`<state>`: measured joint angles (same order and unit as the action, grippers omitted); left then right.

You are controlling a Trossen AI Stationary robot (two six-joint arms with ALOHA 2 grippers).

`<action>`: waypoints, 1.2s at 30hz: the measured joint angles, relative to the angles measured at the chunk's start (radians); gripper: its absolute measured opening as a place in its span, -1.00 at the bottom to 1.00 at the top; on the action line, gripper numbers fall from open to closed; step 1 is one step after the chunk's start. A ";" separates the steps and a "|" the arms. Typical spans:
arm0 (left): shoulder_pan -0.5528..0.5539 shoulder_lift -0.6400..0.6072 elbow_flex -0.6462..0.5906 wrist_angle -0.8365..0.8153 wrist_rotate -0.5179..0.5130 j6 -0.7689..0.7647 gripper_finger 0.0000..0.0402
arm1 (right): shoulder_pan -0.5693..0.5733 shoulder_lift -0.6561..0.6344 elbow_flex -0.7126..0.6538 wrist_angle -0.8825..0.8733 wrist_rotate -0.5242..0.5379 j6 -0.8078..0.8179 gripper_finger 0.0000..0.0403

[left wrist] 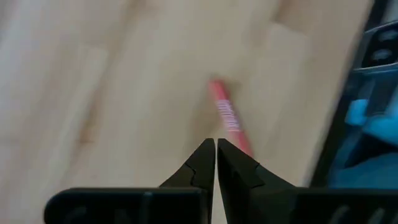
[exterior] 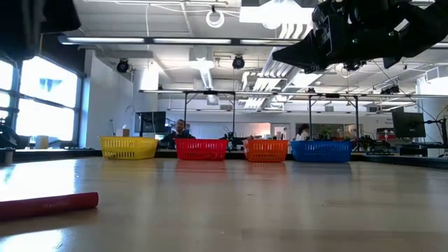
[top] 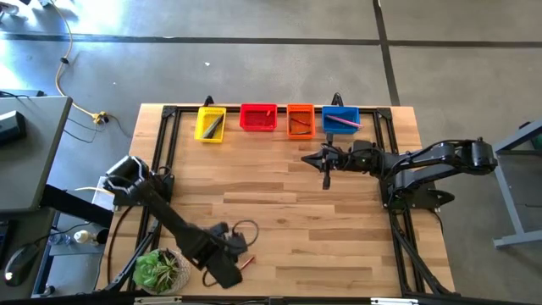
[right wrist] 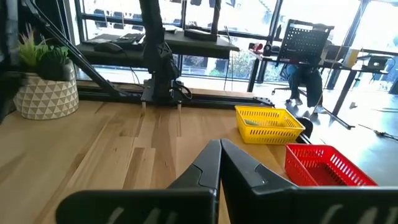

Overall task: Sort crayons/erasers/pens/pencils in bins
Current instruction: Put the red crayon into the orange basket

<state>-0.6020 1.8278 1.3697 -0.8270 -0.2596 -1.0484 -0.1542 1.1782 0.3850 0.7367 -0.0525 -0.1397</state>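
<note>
A red crayon [left wrist: 225, 113] lies flat on the wood near the middle of the table's near edge; it also shows in the high view [top: 246, 264] and the low view [exterior: 49, 204]. My left gripper [left wrist: 216, 151] is shut and empty, raised just over the crayon's near end. My right gripper [right wrist: 219, 151] is shut and empty, held high in front of the orange bin [top: 301, 120] and the blue bin [top: 340, 119]. The yellow bin [top: 210, 124] and the red bin [top: 258, 118] stand in the same row at the far edge. No eraser shows.
A potted plant [top: 159, 271] stands at the near left corner beside my left arm. The bins hold a few sticks; a pink one [top: 343, 121] lies in the blue bin. A black frame [top: 165, 144] runs along the table's sides. Bare wood [top: 279, 212] lies between the arms.
</note>
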 joint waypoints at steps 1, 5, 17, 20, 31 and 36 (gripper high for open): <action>-0.006 0.024 0.026 0.009 0.014 -0.023 -0.95 | 0.000 0.000 0.000 -0.003 0.000 0.001 -1.00; -0.034 0.112 0.095 0.011 0.029 -0.099 -0.83 | 0.003 0.006 0.000 -0.011 -0.002 0.003 -1.00; -0.047 0.269 0.188 0.018 0.049 -0.230 -0.39 | 0.032 0.012 0.000 -0.018 -0.010 0.001 -1.00; -0.047 0.281 0.184 -0.015 0.030 -0.266 -0.39 | 0.045 0.012 0.000 -0.020 -0.010 0.001 -1.00; -0.044 0.337 0.184 -0.017 0.030 -0.283 -0.54 | 0.066 0.012 0.000 -0.044 -0.011 -0.007 -1.00; -0.043 0.345 0.187 -0.023 0.050 -0.267 -0.70 | 0.066 0.012 0.000 -0.051 -0.011 0.000 -1.00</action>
<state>-0.6453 2.1727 1.5562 -0.8497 -0.2093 -1.3151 -0.0883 1.1904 0.3851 0.6858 -0.0639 -0.1394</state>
